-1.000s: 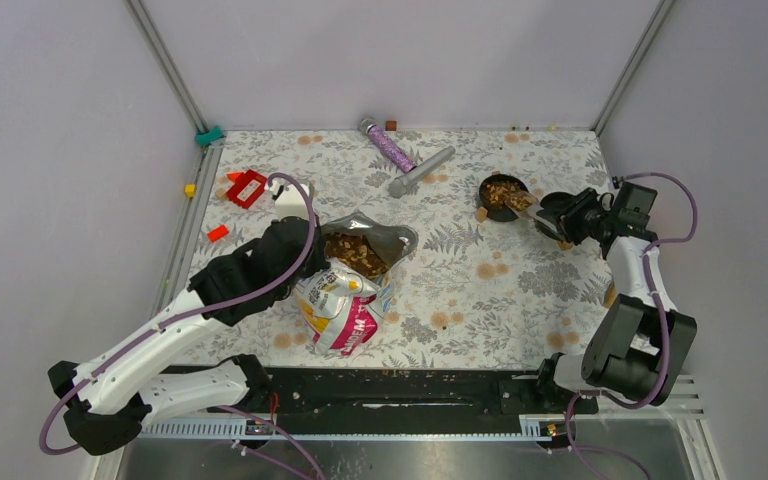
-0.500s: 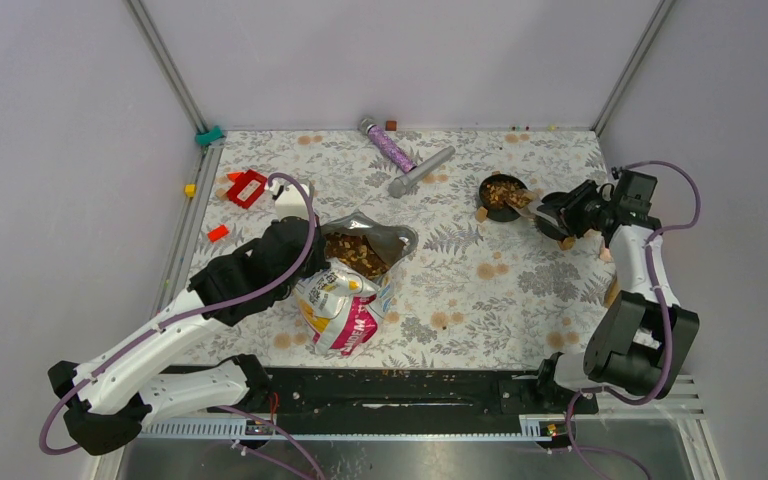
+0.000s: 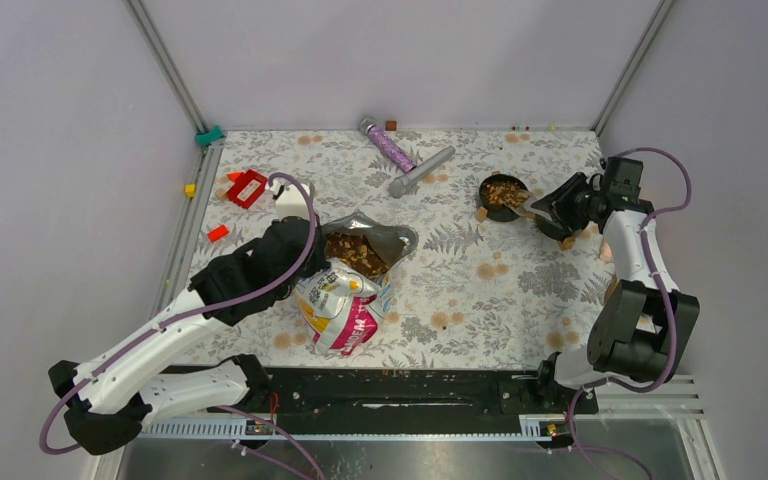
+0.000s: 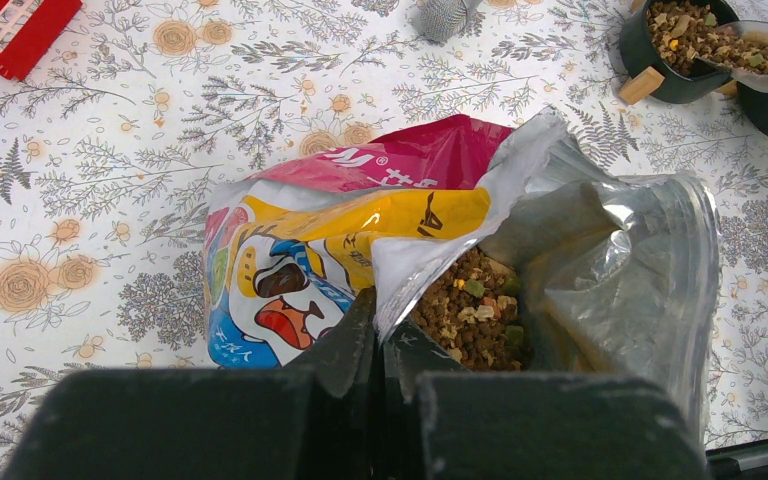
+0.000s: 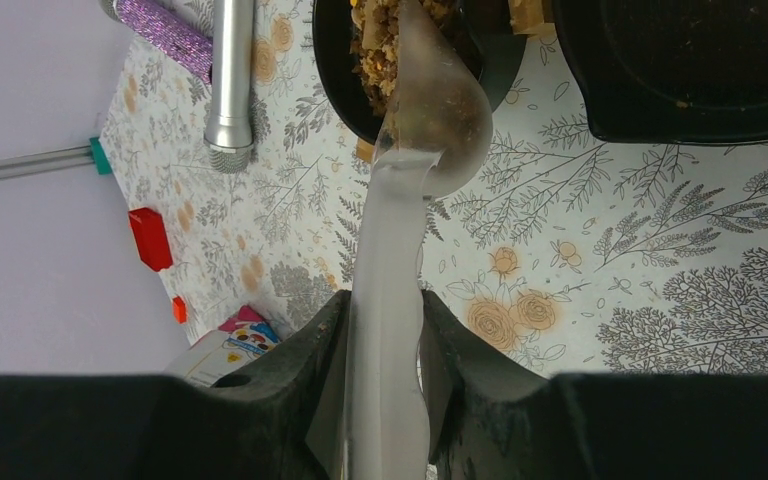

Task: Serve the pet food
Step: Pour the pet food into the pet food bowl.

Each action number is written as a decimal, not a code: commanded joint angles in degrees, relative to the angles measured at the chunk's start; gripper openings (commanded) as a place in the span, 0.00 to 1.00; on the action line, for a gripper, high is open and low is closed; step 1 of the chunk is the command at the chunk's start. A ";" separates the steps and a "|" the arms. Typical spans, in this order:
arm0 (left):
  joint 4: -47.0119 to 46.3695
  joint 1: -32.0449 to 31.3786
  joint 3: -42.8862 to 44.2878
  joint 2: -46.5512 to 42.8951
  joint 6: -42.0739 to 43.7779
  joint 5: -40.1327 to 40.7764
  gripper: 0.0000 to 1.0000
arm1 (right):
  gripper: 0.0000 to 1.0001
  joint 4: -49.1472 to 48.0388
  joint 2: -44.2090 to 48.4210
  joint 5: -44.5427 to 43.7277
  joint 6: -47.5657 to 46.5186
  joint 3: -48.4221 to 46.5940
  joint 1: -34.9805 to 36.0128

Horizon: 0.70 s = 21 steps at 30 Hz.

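Lying on the floral counter (image 3: 460, 290), left of centre: one glossy bag (image 4: 360, 200), yellow, white and magenta, with a cartoon animal face on the front and silver lining showing at the mouth. The mouth stood open, turned toward the far side. Contents: pet food (image 4: 470, 310), small brown and tan kibble with a few green bits, heaped just inside the mouth.

Left hand (image 4: 380, 340): fingers together, pinched on the near lip of the bag's mouth, the lip raised off the counter.

Right hand (image 5: 385, 330): clamped on the handle of a translucent scoop (image 5: 430, 120), one finger pressed to each side. The scoop's head hung over the rim of the filled bowl (image 5: 335, 60), round and black, at the counter's far right. More pet food filled that bowl nearly to the rim. Whether the scoop itself carried kibble could not be told.

Second bowl (image 5: 680, 70): black, just beside the filled one, its inside dusty and without kibble.

Other items on the left side: red block (image 3: 247, 187), small red piece (image 3: 217, 233), and yellow piece (image 3: 189, 190) by the side rail. At the far edge: purple glitter tube (image 3: 388, 148) and silver tube (image 3: 422, 170), lying against each other at an angle.
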<state>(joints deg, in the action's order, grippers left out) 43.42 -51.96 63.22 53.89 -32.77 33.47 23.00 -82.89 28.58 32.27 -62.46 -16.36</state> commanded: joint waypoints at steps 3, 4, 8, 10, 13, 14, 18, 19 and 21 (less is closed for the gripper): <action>-5.82 -0.97 1.55 -0.70 -0.16 -0.87 0.00 | 0.00 3.06 -1.57 -2.75 -1.40 -5.12 2.13; -5.80 -0.95 1.55 -0.71 -0.14 -0.80 0.00 | 0.00 3.43 -1.93 -3.01 -1.39 -5.54 2.31; -5.80 -0.95 1.49 -0.93 -0.17 -0.78 0.00 | 0.00 3.84 -3.02 -4.45 -1.18 -6.45 3.67; -5.80 -0.95 1.48 -0.97 -0.18 -0.61 0.00 | 0.00 4.46 -3.43 -5.69 -1.43 -7.25 4.58; -5.72 -0.95 1.51 -1.04 -0.16 -0.54 0.00 | 0.00 5.85 -4.24 -6.58 -1.57 -8.90 5.47; -5.71 -0.95 1.60 -1.02 -0.14 -0.44 0.00 | 0.00 6.53 -4.41 -7.14 -1.69 -9.44 5.74; -5.64 -0.95 1.50 -1.24 -0.13 -0.16 0.00 | 0.00 8.37 -4.28 -9.74 -1.75 -10.40 6.08; -5.67 -0.95 1.50 -1.20 -0.18 -0.09 0.00 | 0.00 9.19 -4.18 -10.48 -1.77 -10.77 6.12; -5.65 -0.95 1.50 -1.22 -0.16 -0.08 0.00 | 0.00 10.73 -3.97 -11.57 -1.94 -11.35 6.08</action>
<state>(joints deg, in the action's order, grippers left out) 43.42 -51.96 63.22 53.89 -32.77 33.69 29.45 -87.26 20.36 31.29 -70.46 -10.70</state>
